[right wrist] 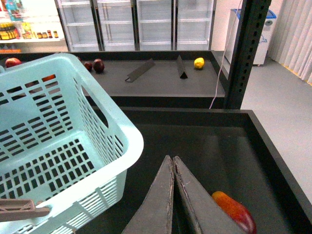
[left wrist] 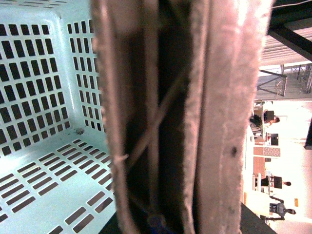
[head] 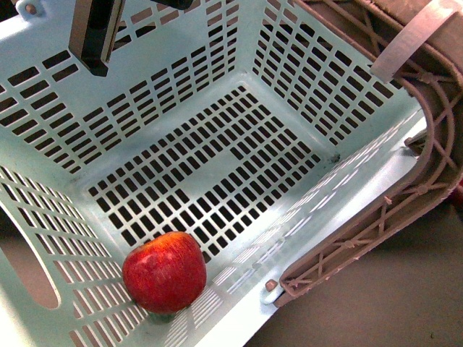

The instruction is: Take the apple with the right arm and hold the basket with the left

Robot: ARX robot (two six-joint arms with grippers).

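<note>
Inside the basket (head: pixel 347 210), the apple (head: pixel 164 271) lies on the slotted floor, tucked into the near corner and touching the near wall. All other floor slots show bare. A brown handle (head: pixel 362 242) lies folded along the basket's right rim, and a grey strap (head: pixel 412 36) crosses above its far end. Over the basket's far-left wall hangs a dark bar-like part (head: pixel 98 36); which arm it belongs to I cannot tell.

Outside the basket, beside its rim, the right gripper (right wrist: pixel 173 165) has its two fingers pressed together with nothing between them. It sits over a dark bin (right wrist: pixel 273 146), where an orange-red fruit (right wrist: pixel 236 210) lies just beside the fingers. Open bin floor stretches between the gripper and the basket wall. Beyond the basket a black post (right wrist: pixel 246 53) stands at the bin's far edge, before a shelf (right wrist: pixel 161 80) carrying red fruits (right wrist: pixel 98 65) and a yellow fruit (right wrist: pixel 199 62).

The left wrist view is filled by the handle, very close; whether the left gripper is clenched on it I cannot tell.
</note>
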